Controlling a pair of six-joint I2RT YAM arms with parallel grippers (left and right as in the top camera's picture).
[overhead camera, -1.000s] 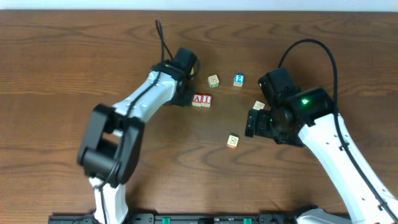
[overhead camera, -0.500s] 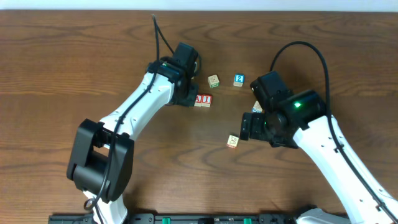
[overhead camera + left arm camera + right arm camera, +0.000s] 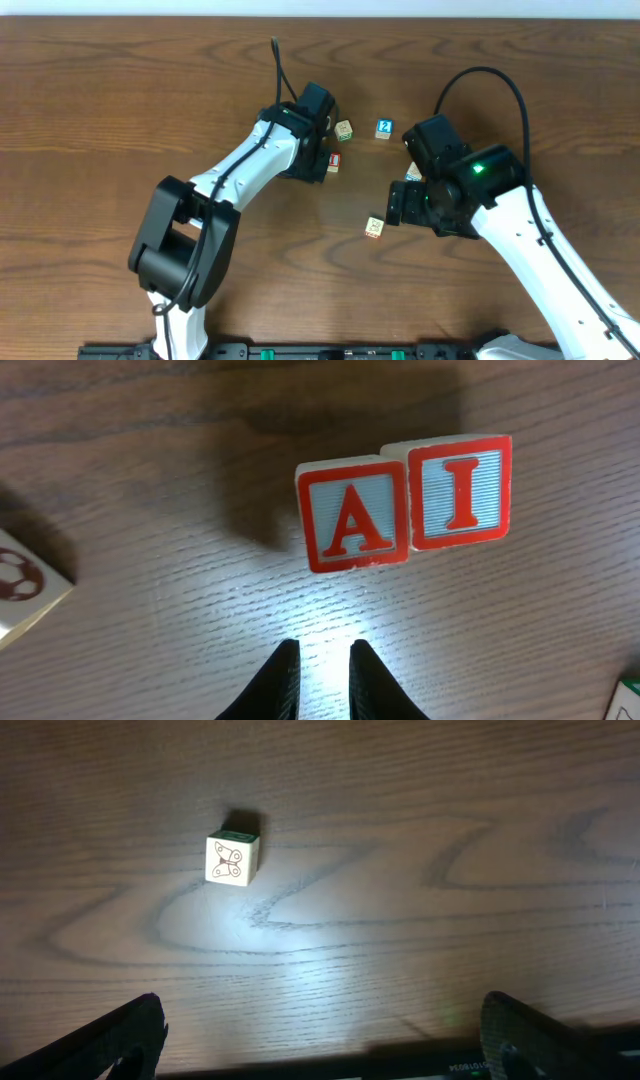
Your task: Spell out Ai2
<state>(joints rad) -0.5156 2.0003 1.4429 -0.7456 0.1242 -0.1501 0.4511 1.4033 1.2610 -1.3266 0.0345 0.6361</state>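
Left claw (image 3: 319, 672) closed; left arm (image 3: 262, 158) hides A block (image 3: 352, 515) overhead.

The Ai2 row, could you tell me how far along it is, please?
Done: the A block and I block sit touching. In hand: nothing; the left gripper is nearly closed and empty beside them, the right gripper open. Left: the blue 2 block lies apart from the pair.

A robotics lab bench: a wood-grain table (image 3: 100, 100) under a fixed overhead camera; a white-and-black left arm (image 3: 250, 162) and right arm (image 3: 545, 250) rooted at 6 o'clock on a black mounting rail (image 3: 300, 351); a green status light (image 3: 477, 168) glowing; toy letter blocks (image 3: 384, 128) near centre; a pale wall strip (image 3: 320, 8) at 12 o'clock.
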